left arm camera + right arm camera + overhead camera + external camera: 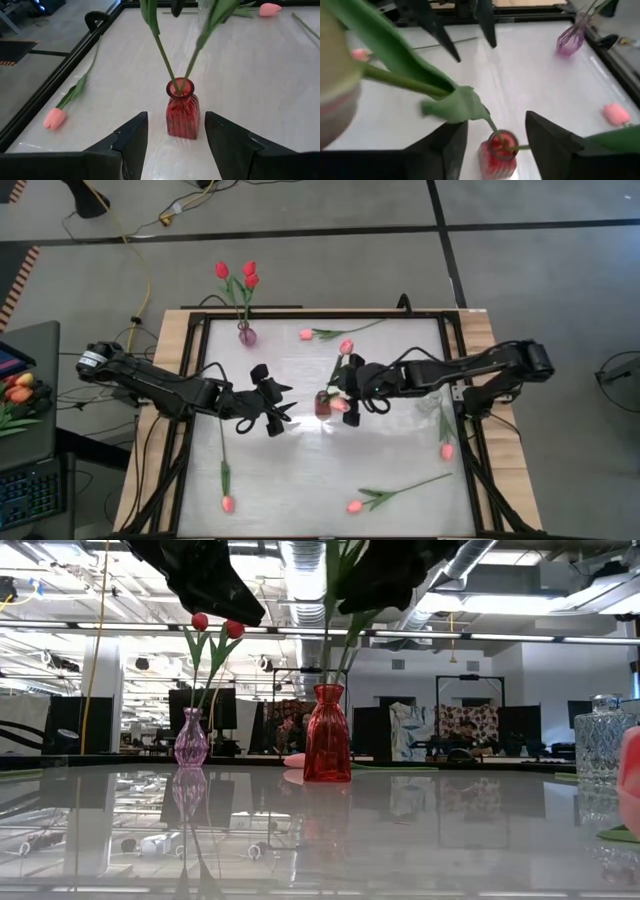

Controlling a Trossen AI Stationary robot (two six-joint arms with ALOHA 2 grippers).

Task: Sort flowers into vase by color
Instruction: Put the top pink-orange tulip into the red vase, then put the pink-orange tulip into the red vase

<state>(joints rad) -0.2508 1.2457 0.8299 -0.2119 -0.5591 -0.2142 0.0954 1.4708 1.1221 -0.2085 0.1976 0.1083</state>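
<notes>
Red vase: stood near the middle of the table; two green stems are seen entering its neck in the left wrist view.

Right gripper: positioned directly over the red vase, fingers spread apart on either side of it as shown by its own wrist view. A tulip stem and leaf are seen crossing just ahead of the fingers; whether anything is gripped cannot be told.

Left gripper: held just beside the red vase, on the left arm's side, fingers partly open, nothing between them.

Purple vase: placed at the far edge of the table, left of centre; three red tulips are held in it.

Loose pink tulips, laid flat on the table:
- one near the far edge, right of the purple vase;
- one at the near left;
- one at the near centre;
- one at the right edge.
</notes>
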